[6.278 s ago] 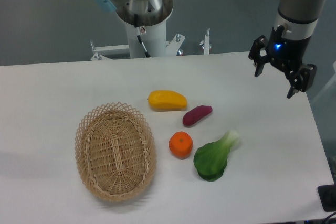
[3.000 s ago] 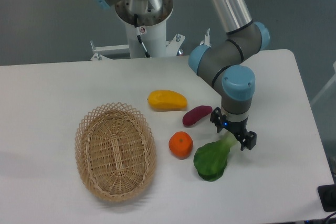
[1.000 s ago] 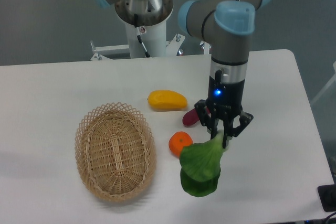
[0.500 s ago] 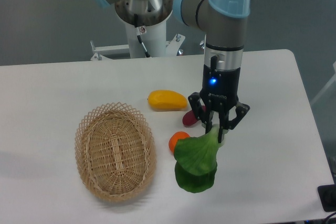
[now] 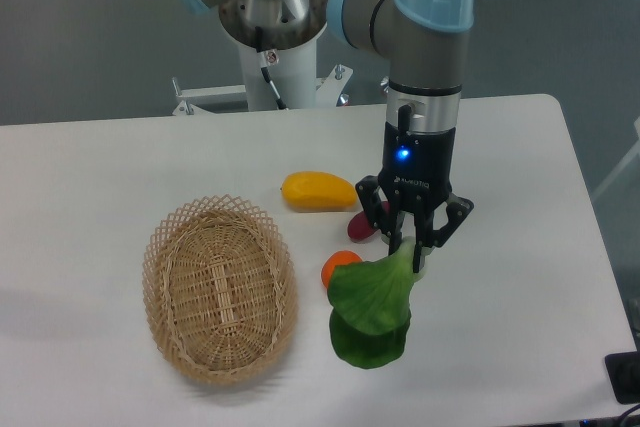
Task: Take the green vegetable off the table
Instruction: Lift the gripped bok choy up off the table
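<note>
Green vegetable [image 5: 372,305], a broad dark leaf on a pale stem, now hangs clear of the white table [image 5: 520,337] toward its front edge, stem pinched between the closed fingers of the black two-finger gripper [image 5: 411,247], risen slightly since half a second ago, so pickup appears achieved.

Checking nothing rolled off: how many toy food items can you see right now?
4. Green vegetable hangs from the gripper; orange partly behind its leaf; purple sweet potato mostly behind the gripper; yellow mango-like fruit on the table. More could be hidden.
</note>
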Available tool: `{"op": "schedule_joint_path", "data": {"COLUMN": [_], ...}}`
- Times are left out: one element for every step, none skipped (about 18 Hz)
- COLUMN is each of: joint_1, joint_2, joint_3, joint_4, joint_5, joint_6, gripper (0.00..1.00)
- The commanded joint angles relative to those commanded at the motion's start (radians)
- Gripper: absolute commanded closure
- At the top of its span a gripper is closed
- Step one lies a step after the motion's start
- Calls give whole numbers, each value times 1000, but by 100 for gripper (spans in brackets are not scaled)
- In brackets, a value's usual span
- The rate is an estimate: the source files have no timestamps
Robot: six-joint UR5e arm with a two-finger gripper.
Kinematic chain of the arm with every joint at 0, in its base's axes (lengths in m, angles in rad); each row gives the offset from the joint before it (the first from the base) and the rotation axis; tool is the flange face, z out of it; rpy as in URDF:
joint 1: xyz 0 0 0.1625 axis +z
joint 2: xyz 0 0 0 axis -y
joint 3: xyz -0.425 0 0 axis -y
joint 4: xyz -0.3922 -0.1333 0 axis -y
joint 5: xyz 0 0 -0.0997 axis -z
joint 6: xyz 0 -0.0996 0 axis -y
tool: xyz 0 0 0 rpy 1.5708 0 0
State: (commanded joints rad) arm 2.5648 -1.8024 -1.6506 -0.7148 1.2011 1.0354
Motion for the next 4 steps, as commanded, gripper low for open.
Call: {"op": "schedule_joint_path", "data": {"joint_1": [0,0,2,2], "joint_2": [0,0,2,2], "joint_3": [0,-2,-2,-3], "joint_4": [0,0,0,0], "joint_5": [0,0,0,0], "joint_6": [0,0,2,2], "gripper": [72,72,72,72]}}
